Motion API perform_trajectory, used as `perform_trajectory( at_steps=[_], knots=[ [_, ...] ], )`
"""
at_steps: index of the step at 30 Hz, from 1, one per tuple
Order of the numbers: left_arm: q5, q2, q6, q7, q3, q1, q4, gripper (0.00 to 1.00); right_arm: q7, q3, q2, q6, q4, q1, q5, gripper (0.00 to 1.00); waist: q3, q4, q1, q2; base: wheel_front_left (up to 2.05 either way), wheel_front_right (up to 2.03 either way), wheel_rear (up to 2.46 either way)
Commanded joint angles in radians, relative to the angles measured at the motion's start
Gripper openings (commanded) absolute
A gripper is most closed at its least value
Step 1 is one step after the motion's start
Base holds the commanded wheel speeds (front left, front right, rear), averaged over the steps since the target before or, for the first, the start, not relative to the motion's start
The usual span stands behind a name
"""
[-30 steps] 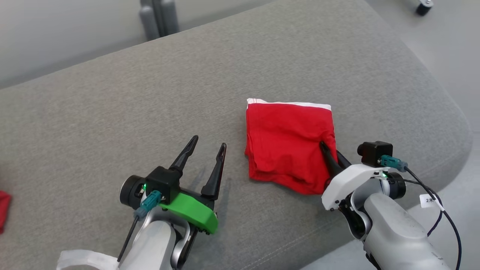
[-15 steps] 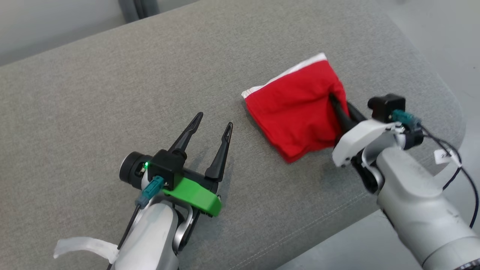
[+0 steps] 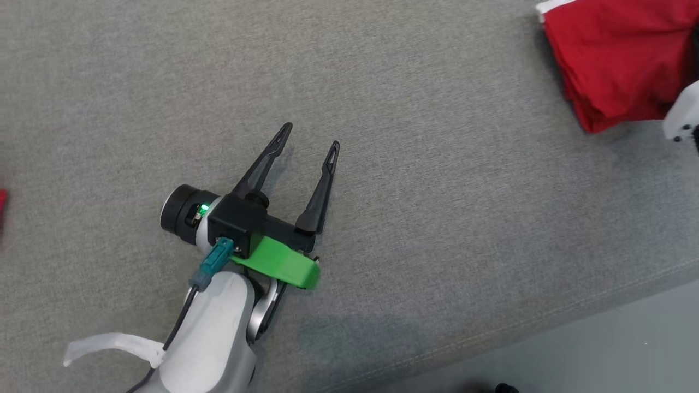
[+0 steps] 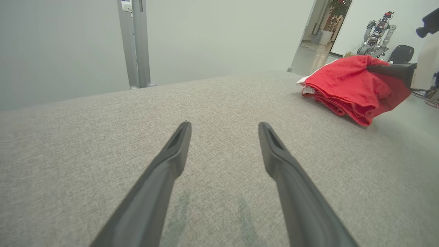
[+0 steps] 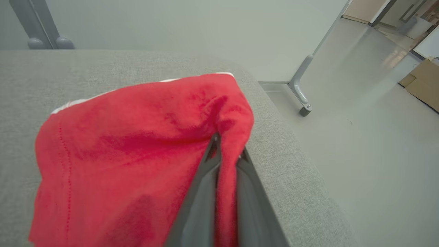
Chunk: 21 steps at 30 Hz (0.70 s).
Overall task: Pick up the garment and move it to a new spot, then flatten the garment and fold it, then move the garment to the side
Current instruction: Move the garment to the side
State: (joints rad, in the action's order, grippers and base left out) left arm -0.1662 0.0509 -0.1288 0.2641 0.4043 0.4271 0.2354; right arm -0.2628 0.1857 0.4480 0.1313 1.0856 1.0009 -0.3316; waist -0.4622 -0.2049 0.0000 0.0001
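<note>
The grey padded bench [image 3: 437, 218] took up most of the head view, with pale floor [image 3: 600, 349] at the lower right. The folded red garment [image 3: 611, 60], edged in white, lay on the bench in the upper right corner of that view. In the right wrist view it spread across the lower left and centre, close to the bench's edge, with one side bunched up. The left pincer [image 3: 311, 136] sat left of centre in the head view, released, its fingers spread wide over bare fabric, well apart from the garment. The right pincer [image 5: 228, 144], at the bottom centre of the right wrist view, was clenched on a pinch of the garment's cloth. A grey post [image 4: 137, 44] stood at the upper left of the left wrist view, and another robot [image 4: 377, 31] at its upper right.
</note>
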Motion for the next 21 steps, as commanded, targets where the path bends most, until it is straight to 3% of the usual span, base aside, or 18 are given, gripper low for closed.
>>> perform_trajectory(
  at_steps=[1, 4, 5, 6, 7, 13, 15, 18, 21],
  knots=[
    [0.007, 0.006, -0.003, 0.0, -0.001, 0.02, -0.007, 1.0, -0.003, -0.026, 0.021, -0.001, 0.01, 0.021, 0.021, 0.0, -0.102, 0.103, 0.0, -0.0001, 0.0, 0.0, 0.0],
    [0.016, 0.015, -0.003, 0.0, -0.008, 0.014, -0.012, 1.0, -0.003, -0.121, 0.055, -0.001, 0.018, 0.03, 0.083, 0.0, -0.113, 0.115, 0.0, -0.0001, 0.0, 0.0, 0.0],
    [0.018, 0.017, -0.003, 0.0, -0.01, 0.013, -0.012, 1.0, -0.003, -0.155, 0.07, -0.001, 0.008, 0.032, 0.11, 0.09, -0.116, 0.116, 0.0, -0.0001, 0.0, 0.0, 0.0],
    [0.022, 0.02, -0.003, 0.0, -0.011, 0.013, -0.011, 1.0, -0.003, -0.196, 0.082, -0.001, -0.013, 0.036, 0.143, 0.44, -0.118, 0.117, 0.0, -0.0001, 0.0, 0.0, 0.0],
    [0.022, 0.02, -0.003, 0.0, -0.012, 0.014, -0.011, 1.0, -0.003, -0.234, 0.081, -0.001, -0.028, 0.031, 0.176, 1.0, -0.12, 0.118, 0.0, -0.0001, 0.0, 0.0, 0.0],
    [0.016, 0.02, -0.003, 0.0, -0.02, 0.014, 0.002, 1.0, -0.003, -0.458, 0.04, -0.001, -0.083, -0.016, 0.394, 1.0, -0.102, 0.12, 0.0, -0.0001, 0.0, 0.0, 0.0],
    [0.01, 0.016, -0.003, 0.0, -0.023, 0.01, 0.004, 1.0, -0.003, -0.51, -0.005, -0.001, -0.127, -0.038, 0.444, 1.0, -0.083, 0.124, 0.0, -0.0001, 0.0, 0.0, 0.0],
    [0.003, 0.012, -0.003, 0.0, -0.04, -0.006, 0.009, 1.0, -0.003, -0.51, -0.088, -0.001, -0.223, -0.072, 0.457, 1.0, -0.044, 0.132, 0.0, -0.0001, 0.0, 0.0, 0.0],
    [-0.001, 0.006, -0.003, 0.0, -0.062, -0.027, 0.017, 1.0, -0.003, -0.445, -0.161, -0.001, -0.315, -0.137, 0.422, 1.0, 0.009, 0.144, 0.0, -0.0001, 0.0, 0.0, 0.0]
  ],
)
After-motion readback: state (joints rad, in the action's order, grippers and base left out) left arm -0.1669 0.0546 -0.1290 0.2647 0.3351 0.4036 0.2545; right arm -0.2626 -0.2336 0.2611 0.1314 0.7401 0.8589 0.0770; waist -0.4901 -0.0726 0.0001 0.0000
